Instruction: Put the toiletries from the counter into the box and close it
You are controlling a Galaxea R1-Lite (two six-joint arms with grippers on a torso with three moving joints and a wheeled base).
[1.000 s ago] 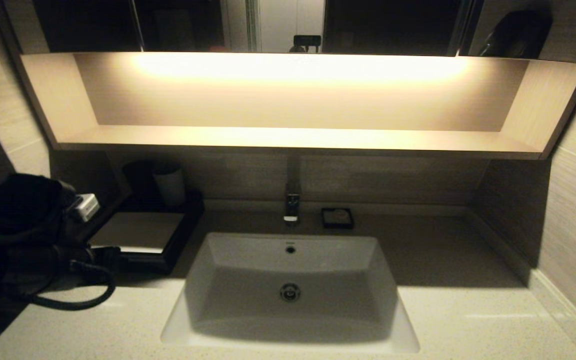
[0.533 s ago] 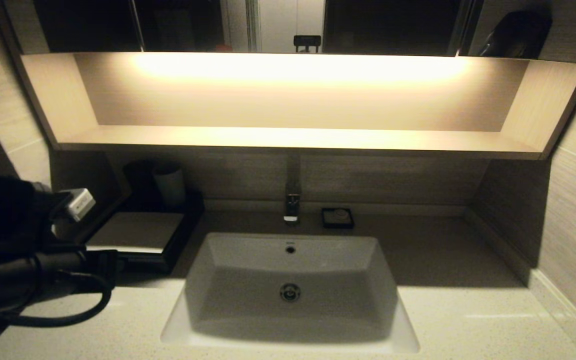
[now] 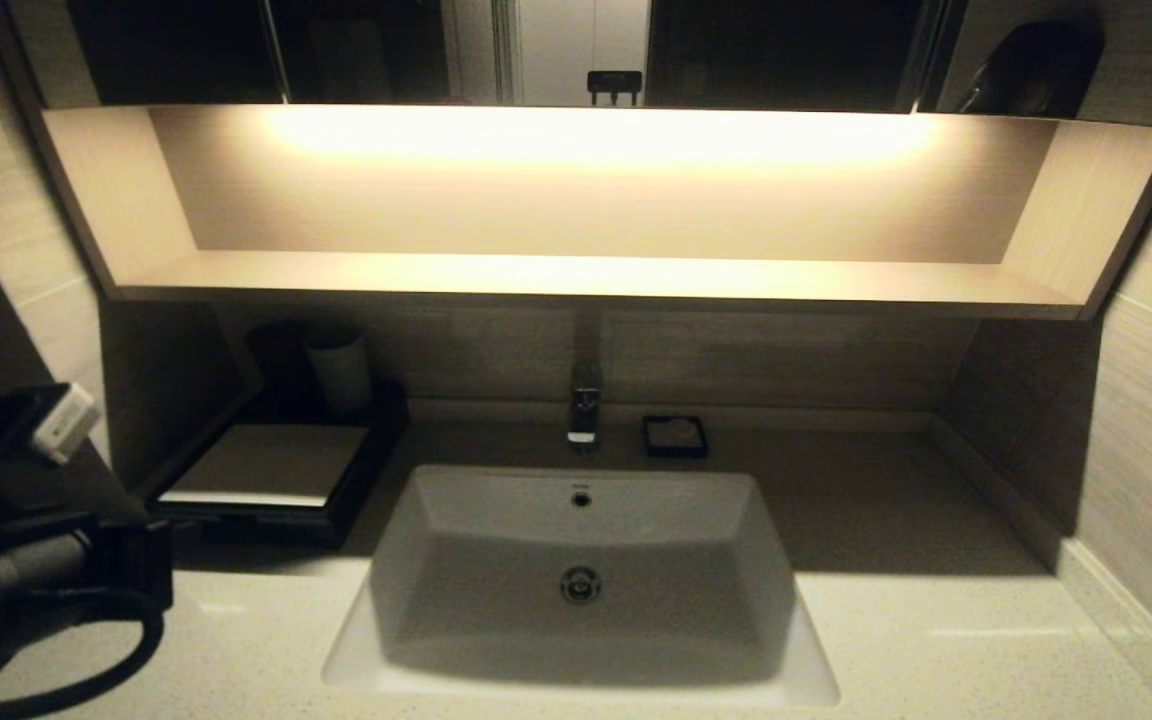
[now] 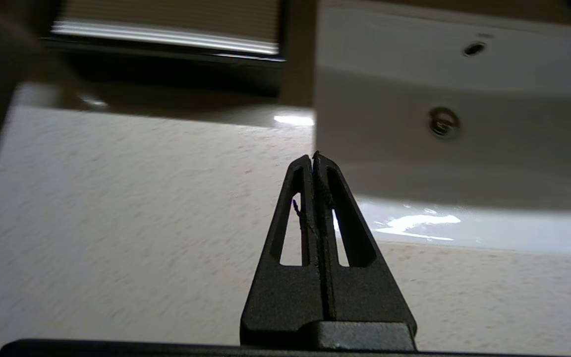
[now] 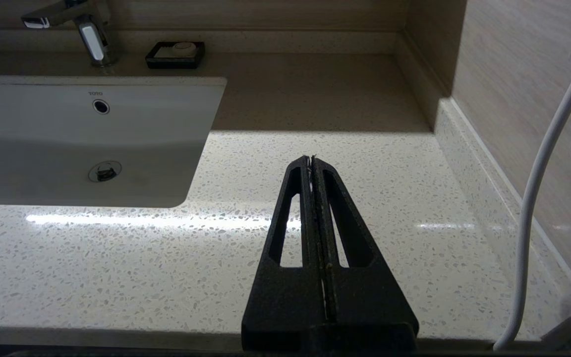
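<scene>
Where the pale speckled stone tabletop (image 3: 936,640) ends far left sits the black rectangular box (image 3: 276,480), beige-topped, drawer flush; left gripper (image 4: 314,157) and right gripper (image 5: 311,158) fingers clenched, empty.

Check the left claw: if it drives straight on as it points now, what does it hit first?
Probably the pale speckled stone counter at the white rectangular basin's near rim. The shut left claw points down toward that edge; depth is unclear, so it might clear the rim and land in the basin.
</scene>
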